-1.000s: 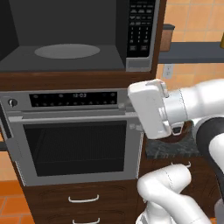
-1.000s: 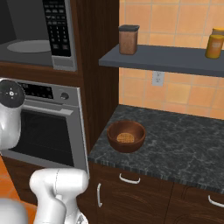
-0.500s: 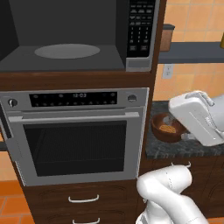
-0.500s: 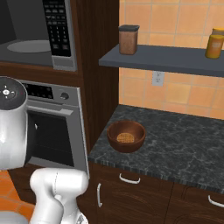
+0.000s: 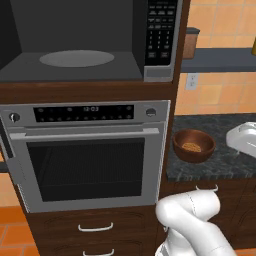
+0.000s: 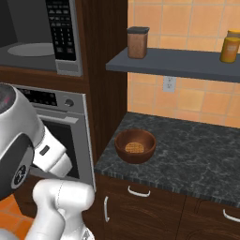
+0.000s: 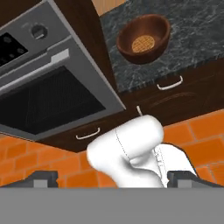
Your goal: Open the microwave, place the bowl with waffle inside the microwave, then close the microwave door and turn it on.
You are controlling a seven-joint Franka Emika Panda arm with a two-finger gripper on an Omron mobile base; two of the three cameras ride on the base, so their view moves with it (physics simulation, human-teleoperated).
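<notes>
Microwave [image 5: 90,42] cavity open. Bowl with waffle [image 6: 135,146] sits on the counter [image 6: 201,154] right of the oven [image 5: 90,155]. Fingers [image 7: 41,178] wide apart, empty (far from bowl). Risk: a tilted rim grasp spills the waffle [image 7: 143,44].

The bowl with waffle [image 6: 135,146] looks like smooth reddish-brown wood with a soft sheen; the counter [image 6: 201,159] is dark speckled polished stone; the wall oven [image 5: 90,150] shows brushed silver metal around dark glossy glass; the microwave [image 5: 90,42] has a matt grey cavity; the cabinets [image 6: 140,215] are dark wood.
</notes>
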